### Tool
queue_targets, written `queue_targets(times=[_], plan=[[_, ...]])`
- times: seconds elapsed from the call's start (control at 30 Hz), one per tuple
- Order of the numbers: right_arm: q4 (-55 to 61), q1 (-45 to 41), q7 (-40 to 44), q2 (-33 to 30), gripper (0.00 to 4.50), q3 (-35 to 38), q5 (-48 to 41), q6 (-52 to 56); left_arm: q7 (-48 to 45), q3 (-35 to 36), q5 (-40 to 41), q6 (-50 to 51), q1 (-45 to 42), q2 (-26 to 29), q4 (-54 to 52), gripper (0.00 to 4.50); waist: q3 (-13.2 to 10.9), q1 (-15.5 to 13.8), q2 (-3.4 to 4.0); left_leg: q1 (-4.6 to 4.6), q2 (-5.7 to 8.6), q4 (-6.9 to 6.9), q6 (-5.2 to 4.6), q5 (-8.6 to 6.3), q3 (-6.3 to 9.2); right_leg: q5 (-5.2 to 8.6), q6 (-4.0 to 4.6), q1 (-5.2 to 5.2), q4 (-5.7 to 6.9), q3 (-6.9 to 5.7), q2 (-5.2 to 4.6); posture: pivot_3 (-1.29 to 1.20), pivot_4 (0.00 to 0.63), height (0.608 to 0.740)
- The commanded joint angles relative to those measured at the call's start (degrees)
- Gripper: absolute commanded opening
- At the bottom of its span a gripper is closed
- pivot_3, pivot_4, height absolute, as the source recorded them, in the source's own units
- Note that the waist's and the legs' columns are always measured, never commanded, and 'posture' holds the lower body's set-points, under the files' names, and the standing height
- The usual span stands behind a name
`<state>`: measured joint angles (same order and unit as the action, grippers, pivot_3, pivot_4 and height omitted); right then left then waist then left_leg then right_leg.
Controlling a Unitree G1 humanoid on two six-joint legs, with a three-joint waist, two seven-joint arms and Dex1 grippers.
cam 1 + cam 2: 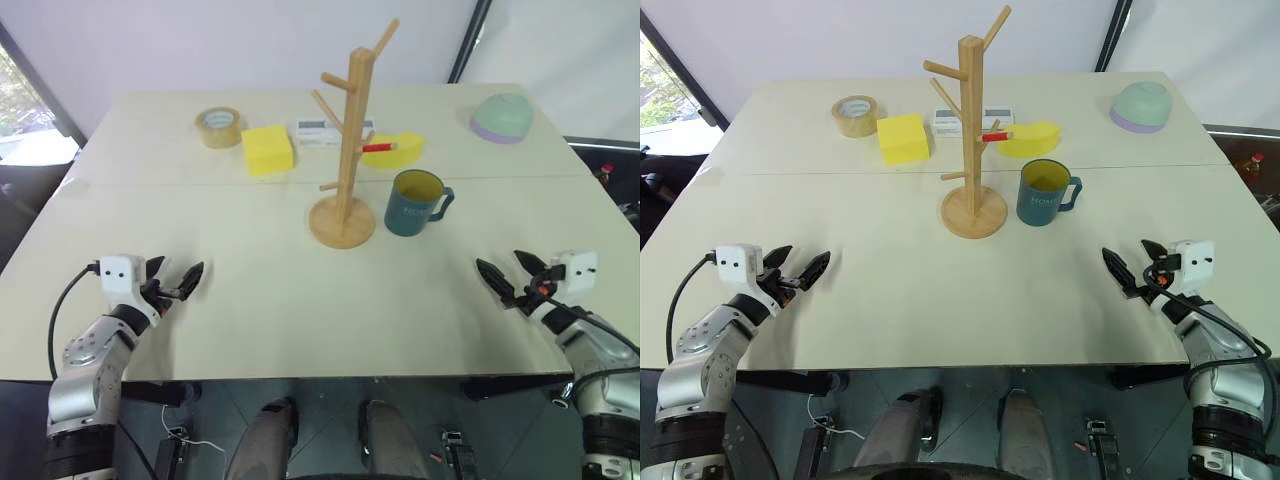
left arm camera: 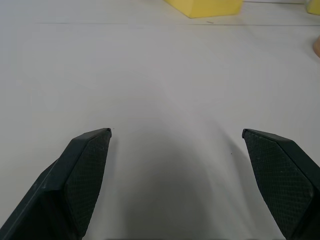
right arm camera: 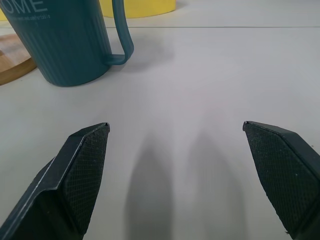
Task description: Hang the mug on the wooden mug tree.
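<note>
In the left eye view we see the wooden mug tree (image 1: 345, 150) standing upright on its round base near the middle of the table (image 1: 260, 300). The mug (image 1: 414, 203) stands upright just beside the base, at about 3 o'clock from it, with its handle turned away from the tree. No peg carries it. Behind the tree, from 10 to 1 o'clock, lie a roll of tape (image 1: 219, 127), a yellow sponge block (image 1: 267, 150), a small white box (image 1: 322, 131) and a flat yellow thing. A pale green bowl (image 1: 502, 117) sits upside down at the far right corner. Our left gripper (image 1: 178, 276) hovers at 8 o'clock from the tree, fingers spread and holding nothing. Our right gripper (image 1: 513, 273) hovers at 4 o'clock, also spread wide and empty, well apart from the mug.

In the right eye view the scene is the same.

In the left wrist view the two fingers (image 2: 82, 185) stand far apart over bare table, with the sponge block at the far edge.

In the right wrist view the fingers (image 3: 80, 175) are wide apart too. The mug and its loop handle are ahead of them, not touched, next to the edge of the tree's base.
</note>
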<state>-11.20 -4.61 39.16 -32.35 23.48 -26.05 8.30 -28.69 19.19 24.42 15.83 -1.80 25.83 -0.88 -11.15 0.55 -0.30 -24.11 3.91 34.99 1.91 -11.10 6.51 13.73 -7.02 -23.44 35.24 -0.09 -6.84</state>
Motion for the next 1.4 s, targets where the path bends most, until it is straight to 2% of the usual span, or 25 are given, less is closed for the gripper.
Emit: queue_targets(times=[0.03,0.37,0.6,0.77,1.0,1.4], plan=[[2.7,-0.4,0.2,-0.8,4.44,1.1,-0.8,-0.2,-0.4,0.9,0.3,-1.2,0.1,0.5,-1.8,4.50,0.0,0.0,0.00,0.00,0.00,0.00,0.00,0.00,0.00,0.00,0.00,0.00,0.00,0.00,0.00,0.00,0.150,0.740],[3.3,-1.1,-0.6,-1.0,4.44,1.0,-0.4,0.3,-2.2,0.0,1.7,-0.5,-0.9,0.5,-3.8,4.50,0.0,0.0,0.00,0.00,0.00,0.01,0.00,0.00,-0.01,0.00,0.00,0.00,0.00,0.00,0.00,0.00,0.150,0.740],[2.5,-5.4,-3.4,-1.2,4.44,-1.2,2.4,1.0,-9.6,-6.3,3.8,0.5,-0.9,1.1,-12.3,4.50,0.0,0.1,0.01,0.00,0.00,0.04,-0.01,0.01,-0.05,-0.01,0.01,0.01,0.00,0.01,0.00,0.00,0.150,0.740],[0.6,-11.1,-5.7,0.7,4.44,-2.3,2.0,2.4,-16.0,-14.3,6.0,3.7,-2.4,2.1,-19.4,4.50,0.0,0.1,0.01,0.00,0.00,0.03,-0.02,0.02,-0.05,-0.02,0.03,0.00,0.01,0.01,0.00,0.00,0.150,0.740],[-9.1,-18.9,-9.0,3.1,4.44,-6.8,8.2,-2.1,-19.5,-22.7,5.5,6.3,-6.0,2.5,-24.2,4.50,0.0,0.1,0.02,0.00,0.04,0.03,-0.04,0.03,-0.11,-0.02,0.03,0.01,0.01,0.00,0.04,0.00,0.150,0.740],[-24.0,-28.4,-11.4,5.4,4.44,-10.3,13.7,-10.2,-16.3,-22.2,5.1,6.6,-8.3,0.9,-24.0,4.50,0.0,0.3,0.03,0.04,0.15,0.08,-0.05,0.04,-0.14,-0.03,0.01,0.02,0.12,0.00,0.09,0.00,0.150,0.740]])
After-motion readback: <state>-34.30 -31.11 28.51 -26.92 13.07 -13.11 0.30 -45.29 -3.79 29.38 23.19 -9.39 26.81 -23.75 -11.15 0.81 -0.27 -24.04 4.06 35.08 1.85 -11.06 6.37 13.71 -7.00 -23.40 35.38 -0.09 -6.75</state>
